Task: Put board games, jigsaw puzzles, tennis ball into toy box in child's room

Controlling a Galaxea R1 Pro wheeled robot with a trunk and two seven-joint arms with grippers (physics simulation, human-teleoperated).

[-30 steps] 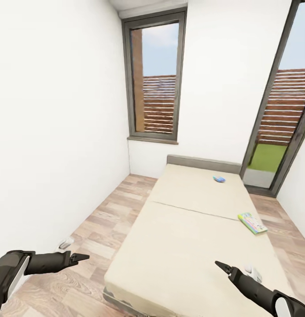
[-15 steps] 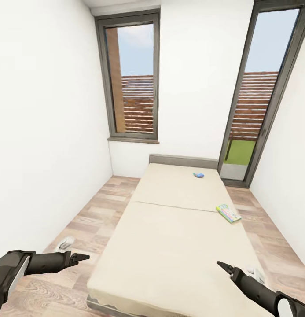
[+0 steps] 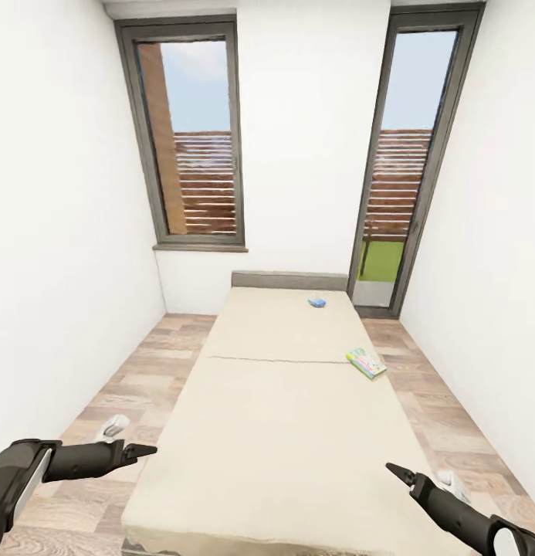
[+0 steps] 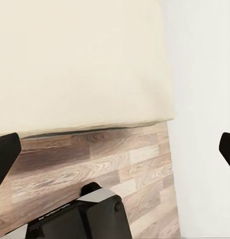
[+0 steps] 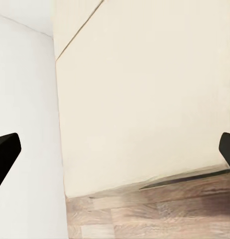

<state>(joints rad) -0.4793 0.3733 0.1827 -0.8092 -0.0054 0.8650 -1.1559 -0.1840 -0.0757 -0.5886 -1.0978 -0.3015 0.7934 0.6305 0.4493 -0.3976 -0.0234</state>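
1. The robot faced the bed [image 3: 282,432] from its foot end, looking along the mattress toward the grey headboard [image 3: 289,279] and the two tall windows beyond it.
2. Two of the board games lay on the bed: a small blue board game [image 3: 317,302] near the headboard, and a yellow-green board game [image 3: 367,362] just past the mattress seam [image 3: 279,360], close to the bed's right edge.
3. The yellow-green box's long axis ran diagonally to the bed's length, its near end angled toward that right edge.
4. The left tool [image 3: 140,451] hung over the wood floor [image 3: 167,363] beside the bed's foot corner. In the left wrist view its fingertips [image 4: 5,152] stood wide apart with nothing between them.
5. The right tool [image 3: 397,472] hovered over the foot of the bed on the right side, its fingertips [image 5: 6,149] likewise spread and empty.
6. Both games lay well ahead of the tools, toward the headboard and right of the bed's middle, so the right arm was the nearer one. By my judgement neither was reachable yet, and the base would have to advance along the bed's right side first.
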